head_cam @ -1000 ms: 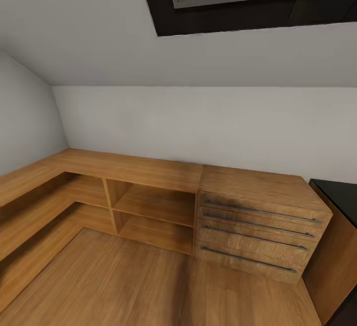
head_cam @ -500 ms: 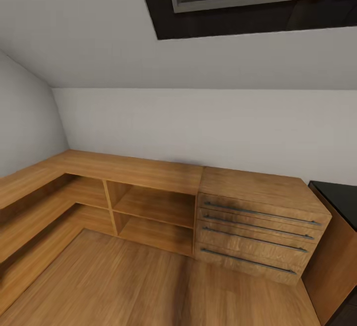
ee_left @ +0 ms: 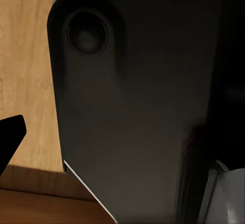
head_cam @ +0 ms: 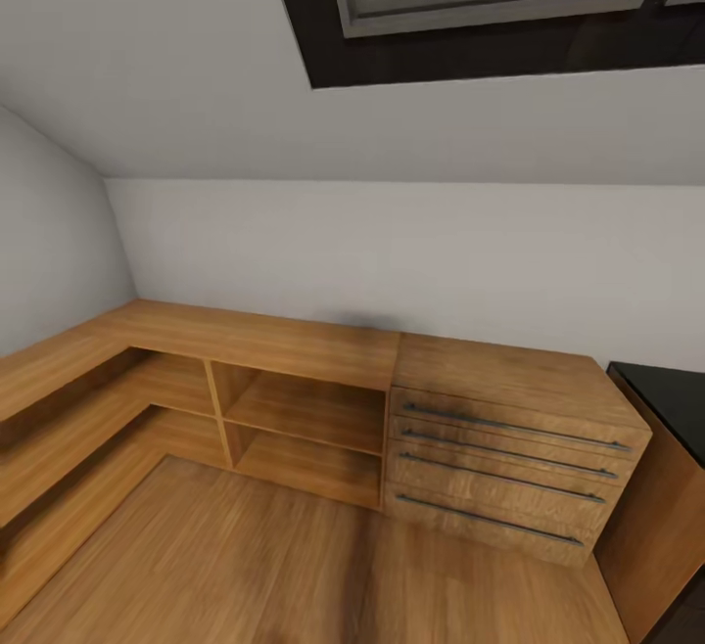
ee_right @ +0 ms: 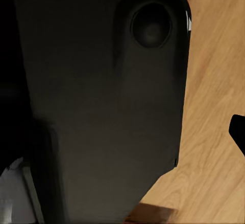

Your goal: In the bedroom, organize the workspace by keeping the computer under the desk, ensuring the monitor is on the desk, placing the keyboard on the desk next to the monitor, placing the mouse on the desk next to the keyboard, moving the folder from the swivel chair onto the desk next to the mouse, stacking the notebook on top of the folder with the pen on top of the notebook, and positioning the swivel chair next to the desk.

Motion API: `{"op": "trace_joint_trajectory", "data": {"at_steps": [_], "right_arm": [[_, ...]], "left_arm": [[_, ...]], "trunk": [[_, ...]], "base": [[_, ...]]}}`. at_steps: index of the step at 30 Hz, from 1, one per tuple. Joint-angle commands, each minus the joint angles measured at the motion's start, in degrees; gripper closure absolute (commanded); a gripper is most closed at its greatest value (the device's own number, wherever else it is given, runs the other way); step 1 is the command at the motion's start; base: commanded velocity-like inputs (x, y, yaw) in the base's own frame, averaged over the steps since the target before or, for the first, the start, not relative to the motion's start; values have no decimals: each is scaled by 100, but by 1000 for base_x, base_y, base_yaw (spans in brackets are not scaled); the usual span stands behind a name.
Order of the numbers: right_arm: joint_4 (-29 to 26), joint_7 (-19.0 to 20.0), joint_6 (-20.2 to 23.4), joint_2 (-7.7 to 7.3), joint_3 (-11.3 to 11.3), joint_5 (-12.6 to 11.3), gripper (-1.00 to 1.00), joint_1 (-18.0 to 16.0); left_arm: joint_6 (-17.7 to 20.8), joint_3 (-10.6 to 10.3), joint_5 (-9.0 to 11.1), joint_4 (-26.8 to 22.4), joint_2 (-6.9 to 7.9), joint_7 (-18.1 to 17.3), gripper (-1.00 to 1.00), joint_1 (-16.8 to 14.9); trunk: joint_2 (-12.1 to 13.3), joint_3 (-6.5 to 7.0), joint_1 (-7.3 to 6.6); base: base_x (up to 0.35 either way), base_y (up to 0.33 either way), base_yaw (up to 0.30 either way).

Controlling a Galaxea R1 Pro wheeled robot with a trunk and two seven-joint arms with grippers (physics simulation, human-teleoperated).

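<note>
Gripper state on both arms cannot be told; each wrist view faces a dark robot panel [ee_left: 138,106] above wood floor [head_cam: 294,566]. Desk [head_cam: 676,394] corner sits far right, beside the 4-drawer wooden chest [head_cam: 509,458]. Recommend turning right to find it.

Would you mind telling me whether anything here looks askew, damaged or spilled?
Nothing stands out. The wooden chest has all four drawers shut flush, the corner shelving sits level and the wood floor shows no spill.
</note>
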Motion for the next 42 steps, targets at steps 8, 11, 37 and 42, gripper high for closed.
{"op": "trace_joint_trajectory", "data": {"at_steps": [8, 11, 37, 42], "right_arm": [[-707, -12, -1348, 256, -8, -25, -100, -7], [-1274, -16, -1795, 280, -10, -27, -100, -14], [-1757, -832, -3484, 247, -44, -17, -100, -640], [-1641, -826, -3476, 251, -33, 8, -100, -640]], "left_arm": [[-23, -5, 0, -769, 27, 12, -100, -2], [-23, 0, 7, -1270, 36, 19, -100, -2], [-2533, 36, 1290, -1355, 219, -2, -100, -2], [-2572, 49, 1288, -1345, 221, -2, -100, -2]], "trunk": [[319, 139, -177], [439, 192, -242], [1482, 659, -813], [1683, 749, -923]], "base": [[0, 0, 0], [0, 0, 0], [0, 0, -2], [0, 0, -160]]}}
